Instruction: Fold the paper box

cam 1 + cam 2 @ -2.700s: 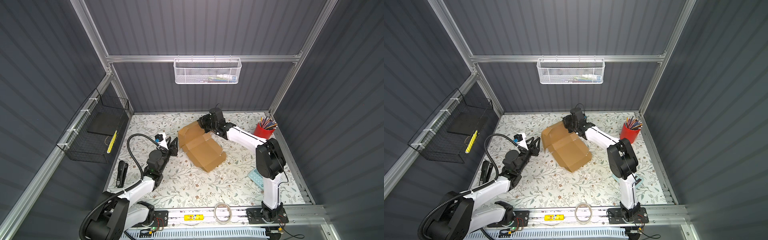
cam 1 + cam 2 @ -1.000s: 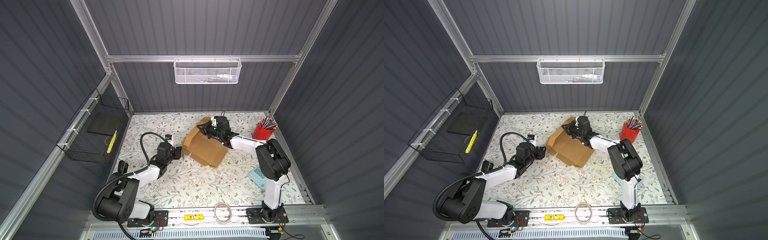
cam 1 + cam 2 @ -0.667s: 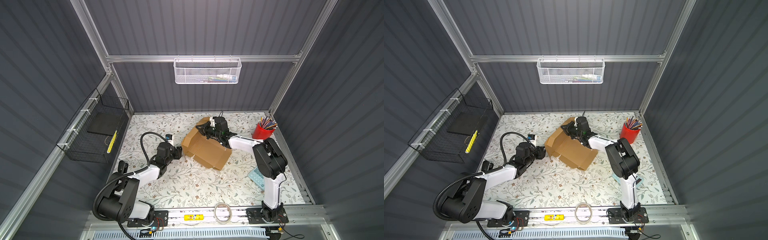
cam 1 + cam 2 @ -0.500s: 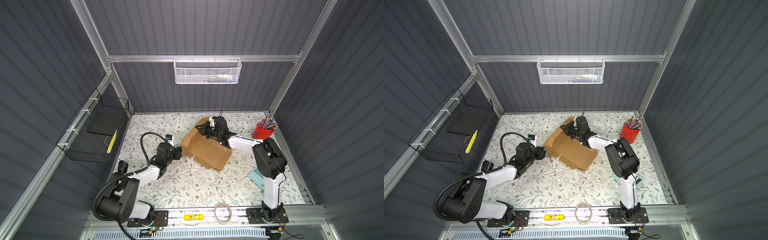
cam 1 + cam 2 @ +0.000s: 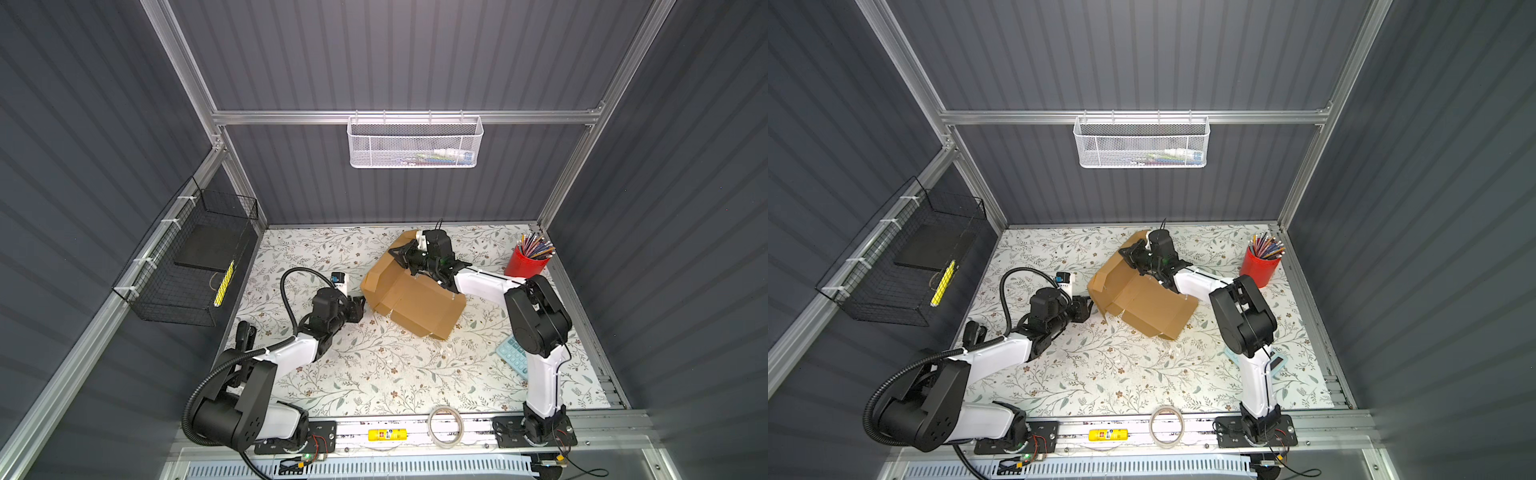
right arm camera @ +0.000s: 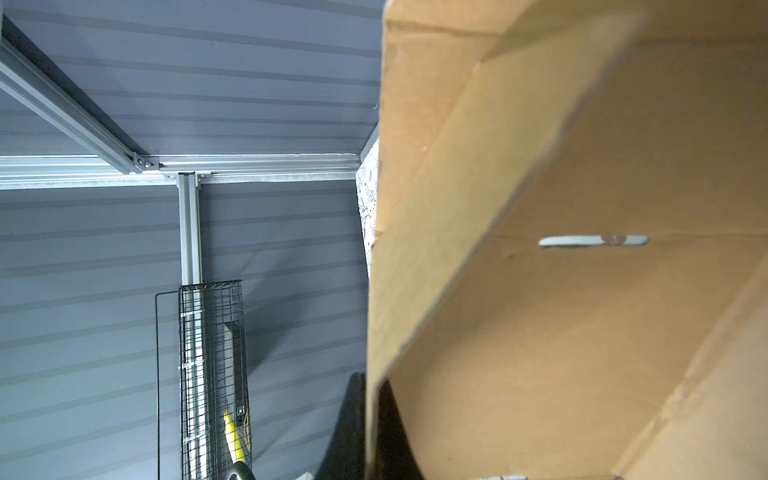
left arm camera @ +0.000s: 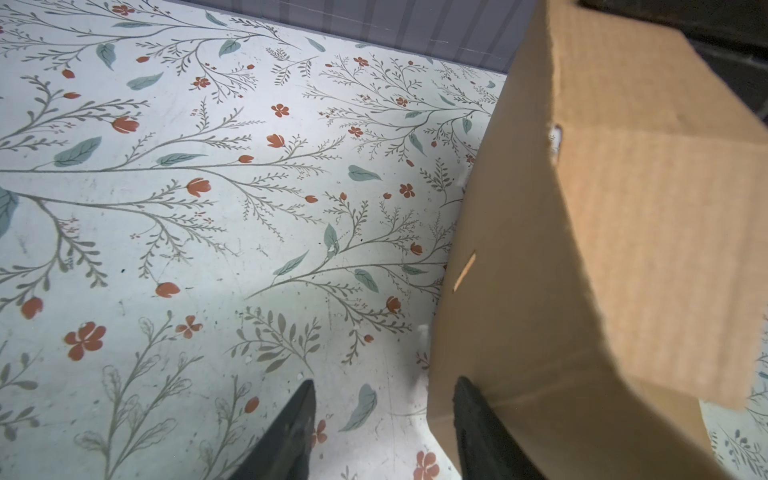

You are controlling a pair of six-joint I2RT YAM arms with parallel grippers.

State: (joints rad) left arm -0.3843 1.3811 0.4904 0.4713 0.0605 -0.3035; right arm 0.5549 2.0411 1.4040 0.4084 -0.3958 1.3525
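Table (image 5: pixel 374 374): floral cover.
Paper box (image 5: pixel 415 299): mid-table toward the back, tipped up; plain brown corrugated, half-formed, with creased flaps and narrow slots.
Right pincer (image 6: pixel 370 415): clamped tight on one panel's edge; best used as a steady anchor.
Left pincer (image 7: pixel 382 390): half open and empty, one finger against the box's low corner; should push that wall up along its crease.

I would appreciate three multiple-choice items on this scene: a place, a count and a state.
1. Where does the pencil cup stand? A) back right of the table B) front left C) inside a basket
2. How many wire baskets are hanging? A) one B) two C) three
3. The right gripper is: A) open B) shut on the box C) out of view
A, it stands in the back right corner; B, a white basket and a black basket; B, its fingers pinch the box's edge.
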